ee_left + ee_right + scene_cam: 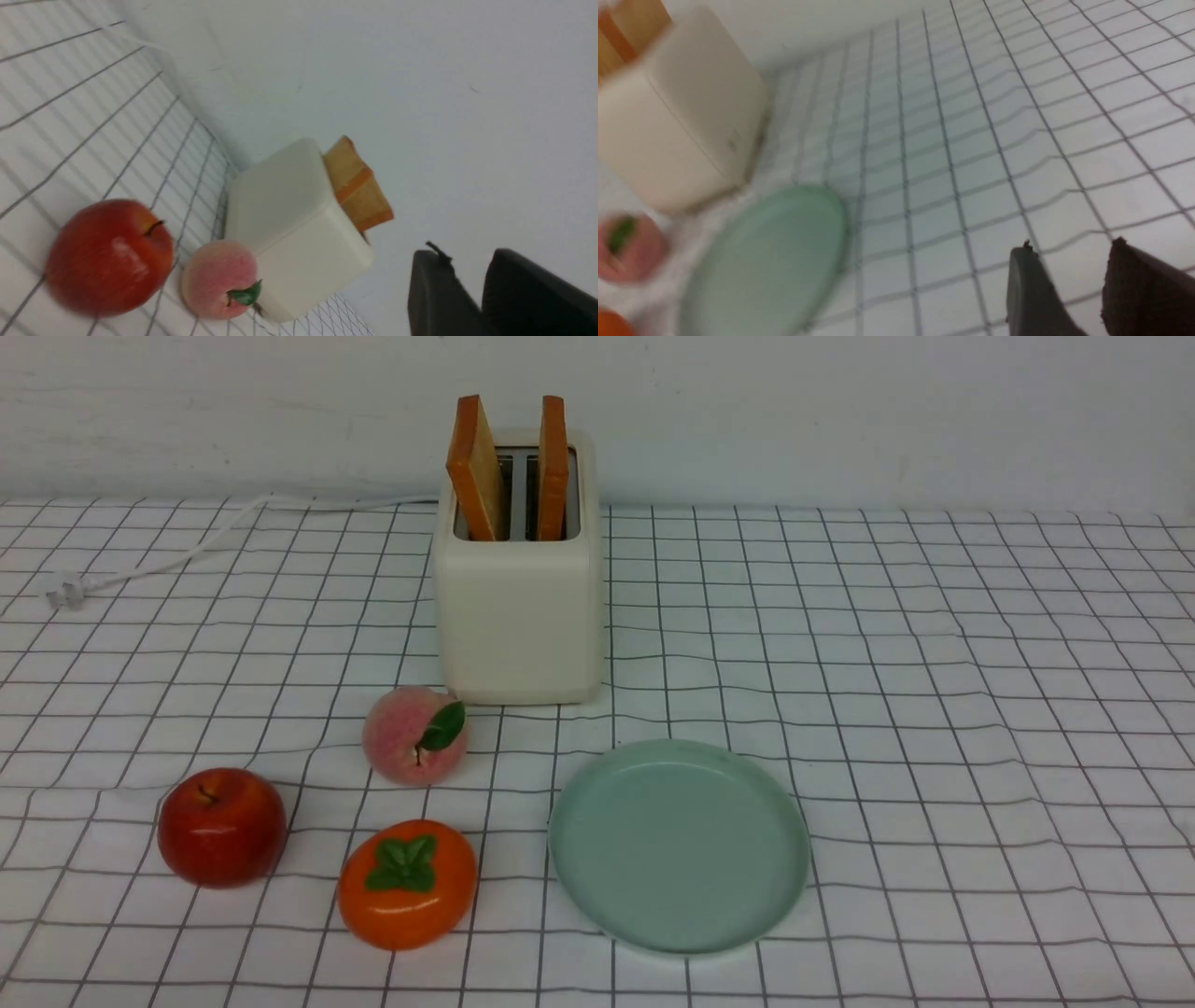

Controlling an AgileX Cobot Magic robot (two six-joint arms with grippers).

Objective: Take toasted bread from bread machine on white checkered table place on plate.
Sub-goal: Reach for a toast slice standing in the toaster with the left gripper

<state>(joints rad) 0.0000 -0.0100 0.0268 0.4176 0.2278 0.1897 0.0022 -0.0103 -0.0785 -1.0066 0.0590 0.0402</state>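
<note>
Fingers of the left gripper (467,255) and right gripper (1071,246) are dark stubs cut off by the frame edge, both spread apart and holding nothing. We get a smeary right wrist view. Two golden-tan square toast slices (476,467) stick up from the boxy cream-white toaster (518,616), their lower halves hidden in its slots. The toaster sits behind the round mint-green plate (677,859) on wrinkled white checkered cloth (934,663), with a plain white wall (840,411) beyond.

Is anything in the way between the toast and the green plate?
No, nothing visible is. The toast stands in the toaster, and the bare plate lies just in front of it, a little to the right. The peach sits off to the left of that path, near the toaster's front corner.
</note>
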